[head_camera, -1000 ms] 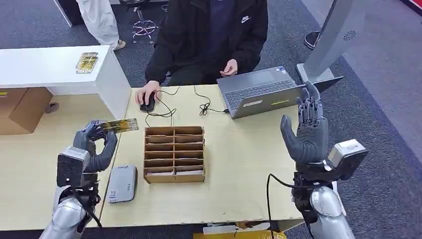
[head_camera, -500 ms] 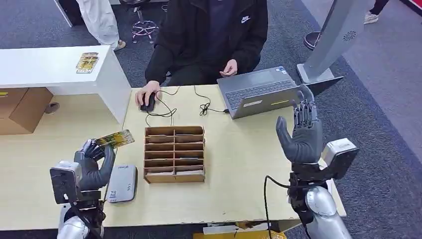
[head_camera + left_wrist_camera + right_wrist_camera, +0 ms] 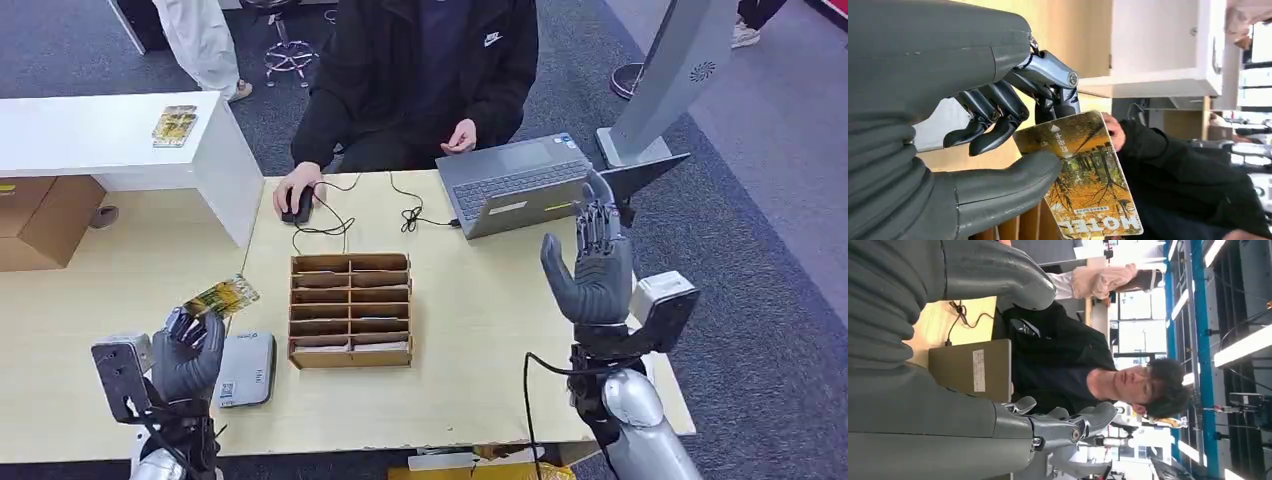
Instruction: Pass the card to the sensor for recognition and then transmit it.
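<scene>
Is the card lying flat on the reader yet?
No: the left hand holds the card up in the air, above and beyond the grey reader on the table.

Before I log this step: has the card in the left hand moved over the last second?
Yes. The left hand has carried the card toward the robot, from level with the wooden organizer's far edge down toward the grey sensor.

yellow-green forest-print card (image 3: 223,297), grey sensor (image 3: 246,368), brown wooden organizer (image 3: 350,310), black jacket (image 3: 420,60)
</scene>
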